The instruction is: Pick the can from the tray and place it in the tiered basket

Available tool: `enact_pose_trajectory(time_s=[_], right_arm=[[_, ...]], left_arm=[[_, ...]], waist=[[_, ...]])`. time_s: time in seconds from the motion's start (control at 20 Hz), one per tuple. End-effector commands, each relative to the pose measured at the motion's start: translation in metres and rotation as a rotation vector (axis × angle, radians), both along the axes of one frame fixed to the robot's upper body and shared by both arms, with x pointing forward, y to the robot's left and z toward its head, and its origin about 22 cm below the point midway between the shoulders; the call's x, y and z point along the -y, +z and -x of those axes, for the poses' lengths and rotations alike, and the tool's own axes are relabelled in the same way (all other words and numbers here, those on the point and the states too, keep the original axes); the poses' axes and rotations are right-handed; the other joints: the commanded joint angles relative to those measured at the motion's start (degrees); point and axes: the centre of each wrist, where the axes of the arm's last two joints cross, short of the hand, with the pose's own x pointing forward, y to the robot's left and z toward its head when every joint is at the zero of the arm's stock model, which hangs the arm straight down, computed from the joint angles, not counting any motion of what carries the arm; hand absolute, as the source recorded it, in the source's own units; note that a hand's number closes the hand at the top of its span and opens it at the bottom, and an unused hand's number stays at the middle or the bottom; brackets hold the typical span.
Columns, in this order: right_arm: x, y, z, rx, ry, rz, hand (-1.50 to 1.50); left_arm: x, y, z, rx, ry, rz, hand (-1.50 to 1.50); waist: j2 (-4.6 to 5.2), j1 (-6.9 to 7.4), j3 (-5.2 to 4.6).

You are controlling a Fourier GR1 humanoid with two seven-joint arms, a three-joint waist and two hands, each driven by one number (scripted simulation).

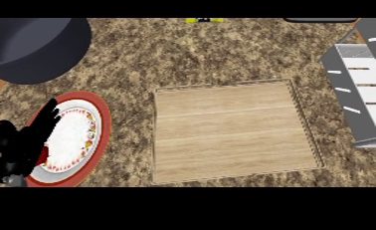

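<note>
The square wooden tray (235, 129) lies flat in the middle of the counter, and its boards are bare. No can shows on it or anywhere else in the head view. The grey tiered basket (351, 92) stands at the right edge, partly cut off, with its slatted shelf facing left; what it holds is hidden. My left hand (26, 144) rests at the lower left, open with fingers pointing up, over the edge of a plate and far from the tray. My right hand does not show.
A white plate with a red rim (103, 124) lies left of the tray. A large dark round vessel (37, 45) fills the top left corner. A small yellow-green object (204, 20) and a dark edge (320, 20) sit at the back.
</note>
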Motion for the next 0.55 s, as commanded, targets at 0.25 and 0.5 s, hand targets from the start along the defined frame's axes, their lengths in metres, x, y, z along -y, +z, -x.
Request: enact_pose_trajectory(time_s=[0.25,0.5], right_arm=[[0.078,0.004,0.097,0.239,0.059,-0.397,-1.50],[0.109,-0.032,0.151,0.227,0.150,-0.515,-1.50]], left_arm=[[-0.009,-0.009,0.014,-0.017,0.027,0.006,0.00],[-0.002,-0.010,0.012,-0.017,0.041,0.024,0.00]], waist=[[-0.17,-1.72,0.11],[-0.02,-2.18,0.24]])
